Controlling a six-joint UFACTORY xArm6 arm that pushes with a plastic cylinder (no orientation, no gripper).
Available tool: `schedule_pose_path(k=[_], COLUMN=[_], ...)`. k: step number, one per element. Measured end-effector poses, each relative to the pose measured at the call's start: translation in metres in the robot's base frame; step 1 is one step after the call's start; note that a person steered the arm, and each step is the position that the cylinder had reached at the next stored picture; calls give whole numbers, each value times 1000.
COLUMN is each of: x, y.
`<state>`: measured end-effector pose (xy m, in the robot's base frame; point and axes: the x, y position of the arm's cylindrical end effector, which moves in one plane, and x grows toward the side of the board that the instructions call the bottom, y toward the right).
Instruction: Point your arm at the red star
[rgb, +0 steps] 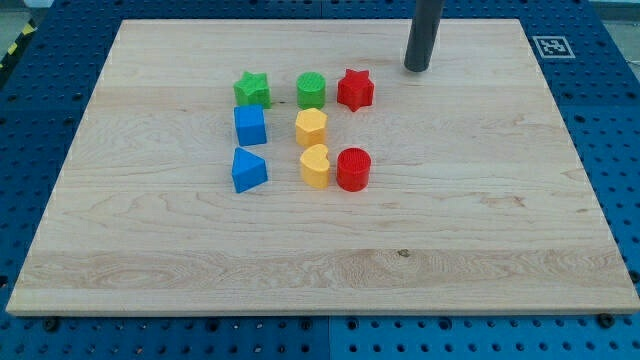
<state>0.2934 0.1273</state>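
The red star (355, 89) lies on the wooden board (150, 230) in the upper middle, at the right end of a row with the green cylinder (311, 90) and the green star (252, 89). My tip (417, 68) is at the view's top, up and to the right of the red star, apart from it by a clear gap. It touches no block.
Below the top row sit a blue cube (250, 125) and a yellow hexagon (311, 128). Under them are a blue wedge-like block (249, 170), a yellow heart (315, 166) and a red cylinder (353, 169). A fiducial tag (551, 46) marks the board's top right corner.
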Motion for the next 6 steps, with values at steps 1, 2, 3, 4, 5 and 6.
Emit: schedule_pose_path(k=[1, 2, 3, 4, 5, 6], x=[0, 4, 16, 3, 3, 16], y=[0, -3, -3, -16, -77, -108])
